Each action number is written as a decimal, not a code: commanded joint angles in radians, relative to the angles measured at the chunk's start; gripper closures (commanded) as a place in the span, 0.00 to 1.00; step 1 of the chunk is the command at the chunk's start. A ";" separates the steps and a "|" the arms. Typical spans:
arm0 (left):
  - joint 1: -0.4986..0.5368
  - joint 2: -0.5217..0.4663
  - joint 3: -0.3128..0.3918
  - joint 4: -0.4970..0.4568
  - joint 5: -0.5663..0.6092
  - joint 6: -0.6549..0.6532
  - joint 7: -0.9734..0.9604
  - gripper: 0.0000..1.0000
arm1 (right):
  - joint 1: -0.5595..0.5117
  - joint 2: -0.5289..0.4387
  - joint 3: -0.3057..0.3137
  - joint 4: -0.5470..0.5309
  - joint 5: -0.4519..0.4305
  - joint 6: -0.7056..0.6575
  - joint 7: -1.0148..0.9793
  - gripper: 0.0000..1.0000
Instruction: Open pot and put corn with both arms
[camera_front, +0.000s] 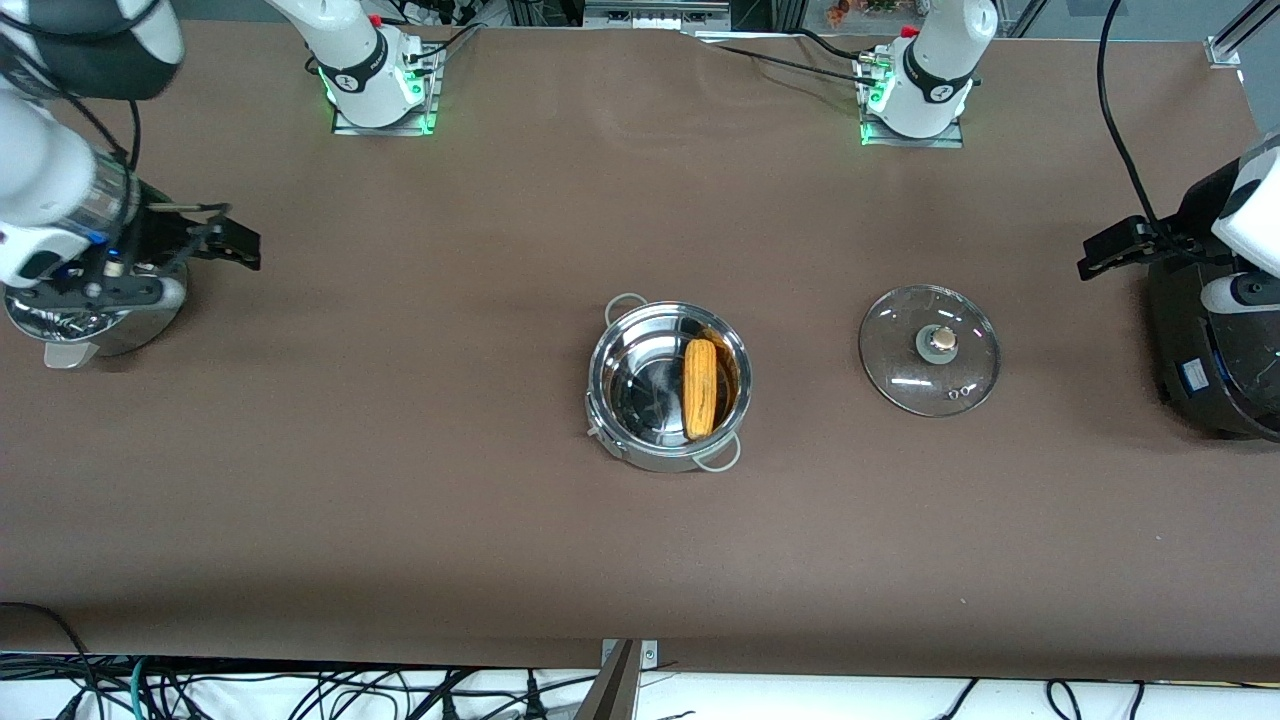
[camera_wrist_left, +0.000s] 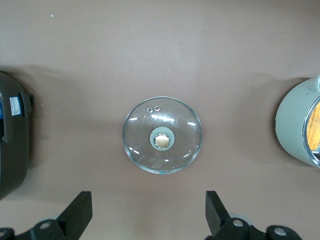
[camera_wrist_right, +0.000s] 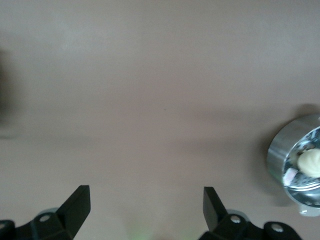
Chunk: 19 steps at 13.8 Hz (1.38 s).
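Pot (camera_front: 668, 385) holds corn (camera_front: 699, 387) pointing toward the camera.

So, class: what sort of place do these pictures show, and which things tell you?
Probably a robotics lab set up for a cooking exercise: two robot arms bolted to a brown-covered table, loose cables along its edge, and kitchenware, a pot holding corn with its lid beside it.

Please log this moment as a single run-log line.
pot: open, corn inside | lid: flat on table, toward left arm's end | left pincer: open, above lid | right pincer: open, near steamer bowl
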 joint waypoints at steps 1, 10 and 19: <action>0.003 -0.004 -0.006 0.009 0.014 -0.020 0.003 0.00 | -0.112 -0.068 0.025 -0.052 0.042 0.049 -0.007 0.00; -0.005 -0.002 -0.006 0.009 0.014 -0.019 0.003 0.00 | -0.091 -0.056 0.056 0.026 -0.035 -0.071 0.001 0.00; 0.002 -0.006 -0.006 0.011 0.014 -0.022 0.007 0.00 | -0.078 -0.034 0.025 0.049 -0.050 -0.082 0.006 0.00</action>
